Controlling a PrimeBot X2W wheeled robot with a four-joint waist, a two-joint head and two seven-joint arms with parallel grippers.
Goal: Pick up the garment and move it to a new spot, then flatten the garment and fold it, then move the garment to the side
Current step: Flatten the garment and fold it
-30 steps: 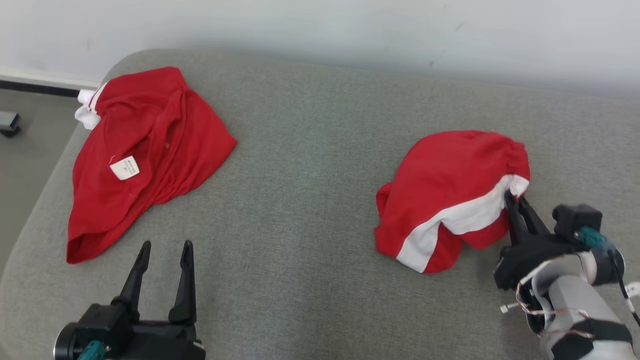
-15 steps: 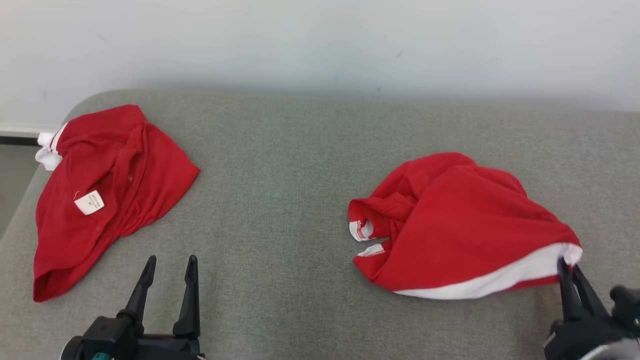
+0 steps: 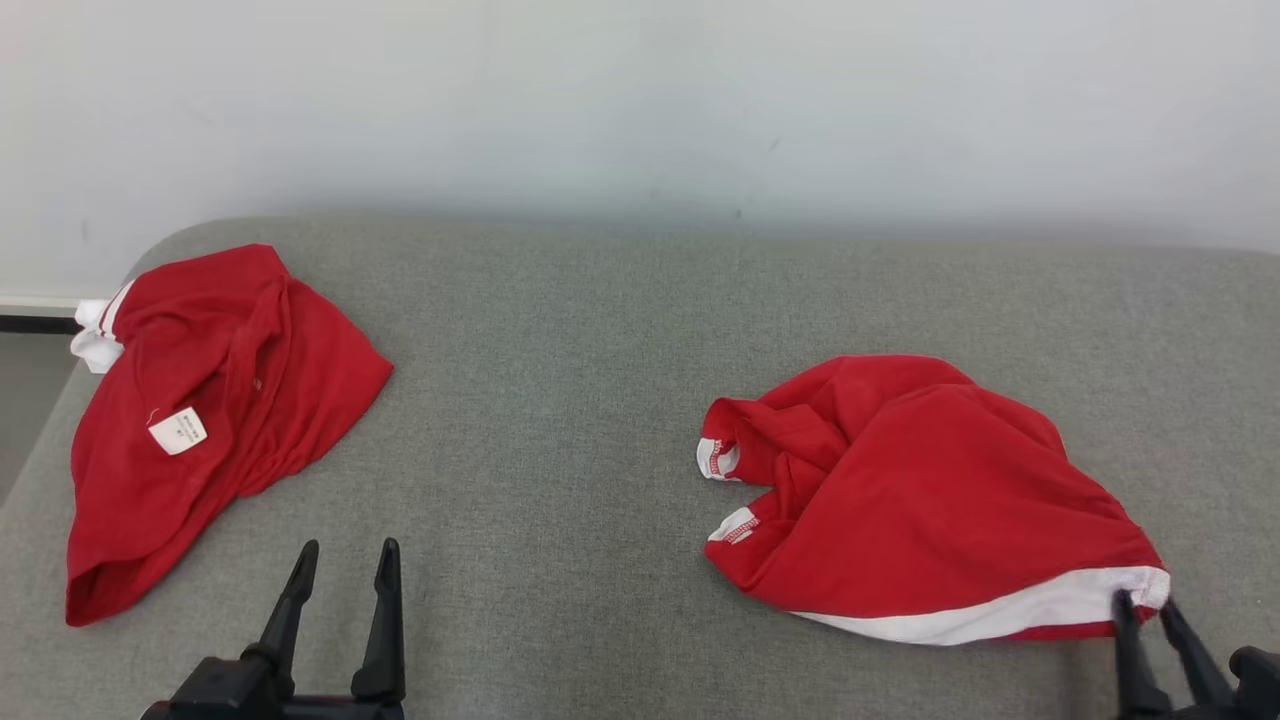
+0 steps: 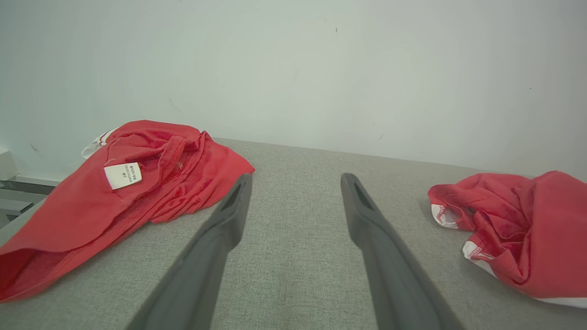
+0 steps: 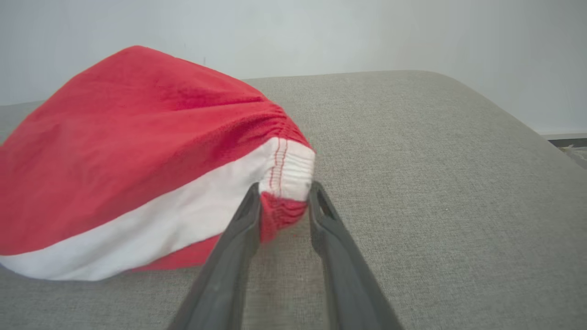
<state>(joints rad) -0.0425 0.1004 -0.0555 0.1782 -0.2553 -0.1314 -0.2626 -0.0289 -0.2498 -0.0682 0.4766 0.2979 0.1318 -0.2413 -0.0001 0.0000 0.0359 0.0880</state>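
Grey fabric covered the bench [image 3: 560, 400], and the task's red garment [image 3: 930, 500] lay bunched on its right half. Its white side stripe was turned toward the near edge. The right gripper [image 5: 285, 187] stood narrow, with the corner of the waistband between its fingers; whether it pinched the cloth or merely flanked it, I cannot tell. A stitched band corner was likely chosen because it gives a firm, easily found hold for tugging the cloth out flat. The left gripper [image 3: 348, 545] hovered wide and empty over the near edge, left of centre, probably waiting to take an opposite corner. A second red garment [image 3: 200, 400] occupied the far left corner, with a white part at the left edge. The middle of the bench offered bare room for spreading; the right edge and the wall [image 3: 640, 100] behind limited travel.
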